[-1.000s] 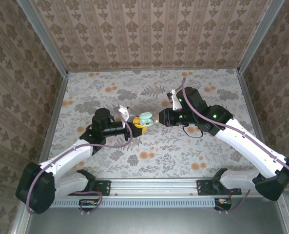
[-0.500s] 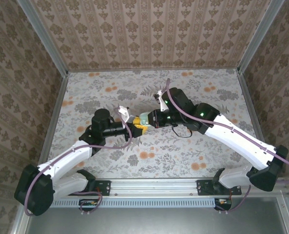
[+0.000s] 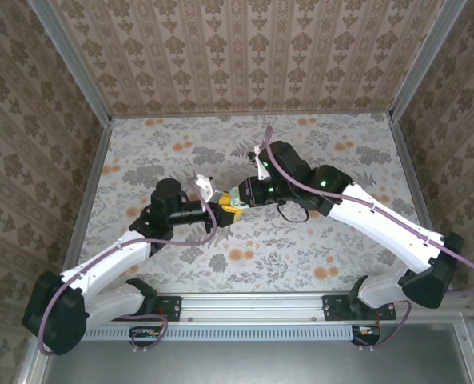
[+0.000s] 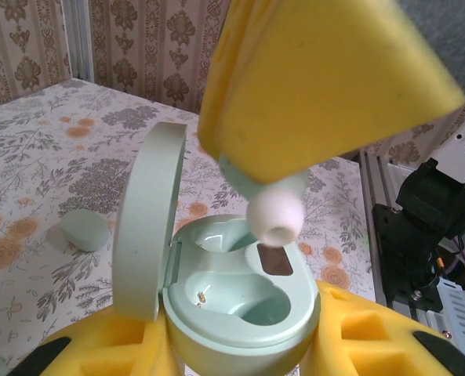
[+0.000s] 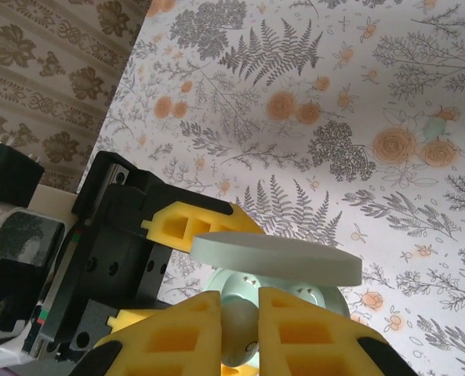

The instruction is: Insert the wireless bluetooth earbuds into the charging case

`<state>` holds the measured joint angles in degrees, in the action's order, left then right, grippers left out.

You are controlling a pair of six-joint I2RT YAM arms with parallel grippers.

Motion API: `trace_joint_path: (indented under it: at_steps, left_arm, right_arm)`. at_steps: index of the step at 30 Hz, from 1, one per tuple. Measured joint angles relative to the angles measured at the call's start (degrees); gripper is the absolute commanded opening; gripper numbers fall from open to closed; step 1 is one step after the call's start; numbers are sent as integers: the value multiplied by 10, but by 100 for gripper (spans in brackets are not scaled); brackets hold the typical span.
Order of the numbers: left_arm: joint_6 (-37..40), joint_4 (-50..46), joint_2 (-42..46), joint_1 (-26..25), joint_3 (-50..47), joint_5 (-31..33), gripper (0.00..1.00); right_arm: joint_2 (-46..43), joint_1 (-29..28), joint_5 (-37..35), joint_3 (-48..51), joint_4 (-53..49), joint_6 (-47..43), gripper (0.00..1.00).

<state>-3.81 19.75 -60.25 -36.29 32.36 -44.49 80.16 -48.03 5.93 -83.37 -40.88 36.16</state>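
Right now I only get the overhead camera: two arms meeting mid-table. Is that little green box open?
Observer: Yes. The left wrist camera shows the charging case with its lid standing up and both wells empty.
Operator: What is the other arm holding?
Observer: The right gripper pinches an earbud, its white tip just above the case.
Operator: Only one?
Observer: A second earbud lies on the table, apart from the case.

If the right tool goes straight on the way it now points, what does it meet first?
Most likely the open charging case held in the left tool. The earbud gripped by the right tool hangs just over the case's sockets, though depth is unclear.
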Motion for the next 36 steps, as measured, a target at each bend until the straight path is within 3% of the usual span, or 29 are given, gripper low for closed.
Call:
trace_joint_path:
  at_steps: [24, 36]
  left_arm:
    - [10, -14, 16, -1, 2, 17, 19]
    - [11, -23, 22, -1, 2, 24, 19]
  right_arm:
    - [28, -25, -26, -15, -15, -2, 19]
    - [43, -28, -28, -30, -31, -2, 41]
